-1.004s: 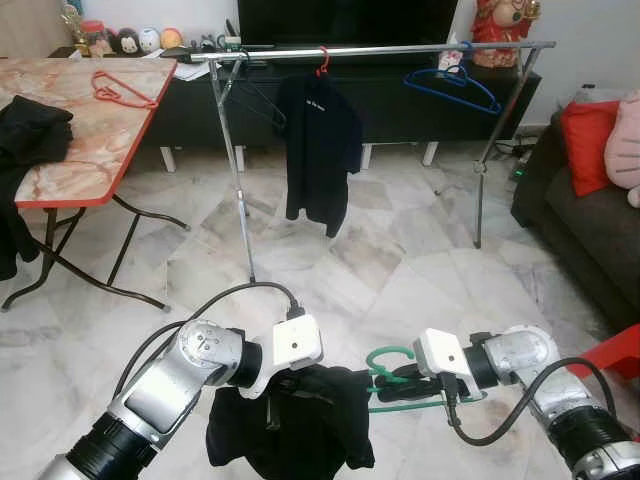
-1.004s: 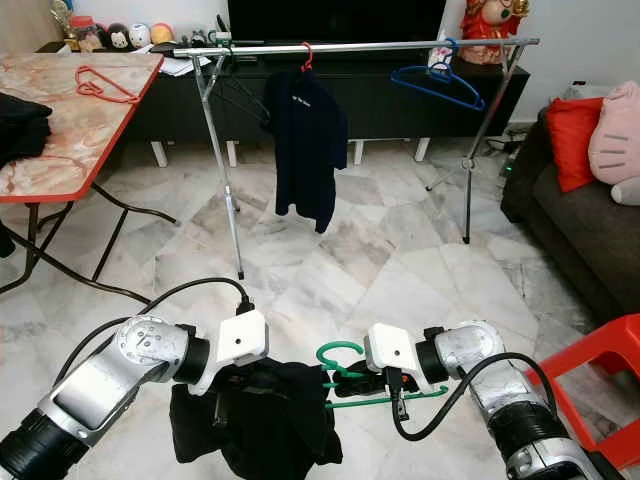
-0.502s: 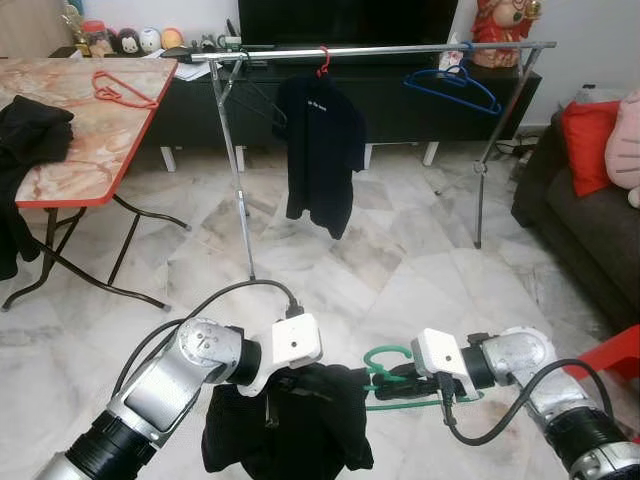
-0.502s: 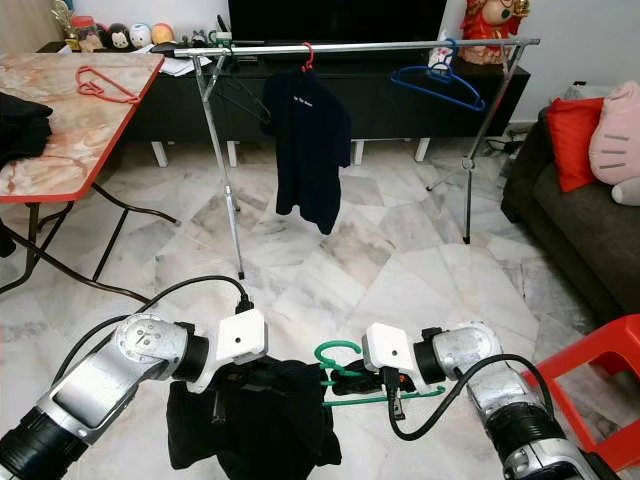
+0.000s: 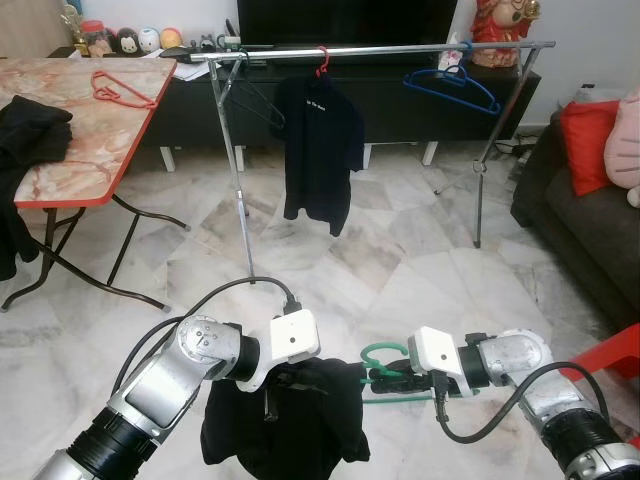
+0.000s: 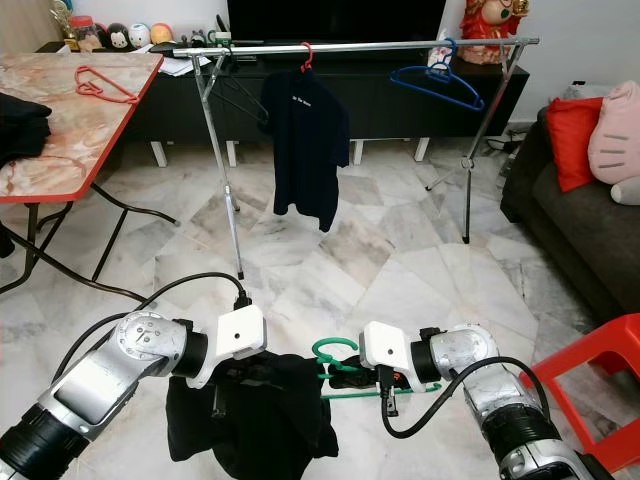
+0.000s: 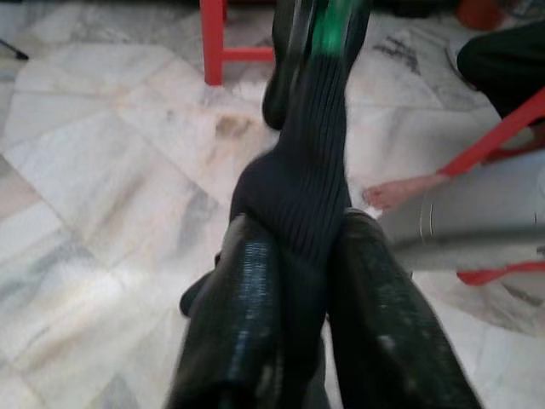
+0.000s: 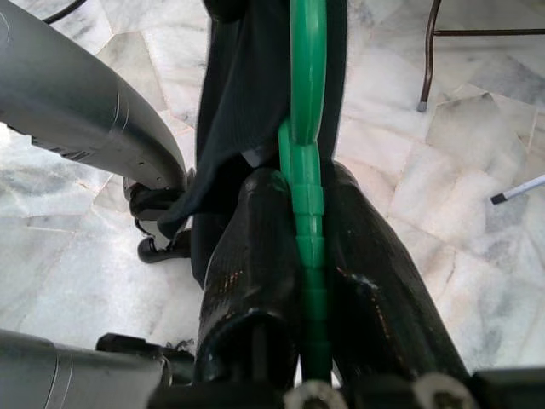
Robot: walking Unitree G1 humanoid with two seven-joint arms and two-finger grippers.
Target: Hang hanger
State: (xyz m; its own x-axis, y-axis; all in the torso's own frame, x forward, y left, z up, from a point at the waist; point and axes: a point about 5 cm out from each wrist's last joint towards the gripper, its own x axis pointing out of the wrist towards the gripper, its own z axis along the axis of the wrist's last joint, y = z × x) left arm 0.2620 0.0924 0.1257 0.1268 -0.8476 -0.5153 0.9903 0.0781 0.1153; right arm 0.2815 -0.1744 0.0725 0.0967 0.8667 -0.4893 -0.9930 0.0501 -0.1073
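This is a home living room with a pale marble-tiled floor [image 5: 400, 260]. A dark sofa [image 5: 580, 225] with a red cushion [image 5: 585, 140] stands at the right, and a black television [image 5: 345, 18] on a low cabinet along the far wall. A folding table [image 5: 75, 120] stands at the left, and a metal clothes rack [image 5: 380, 50] carrying a black shirt [image 5: 318, 150] in the middle.

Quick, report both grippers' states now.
Left gripper: shut on the black garment.
Right gripper: shut on the green hanger, held high over the marble floor.
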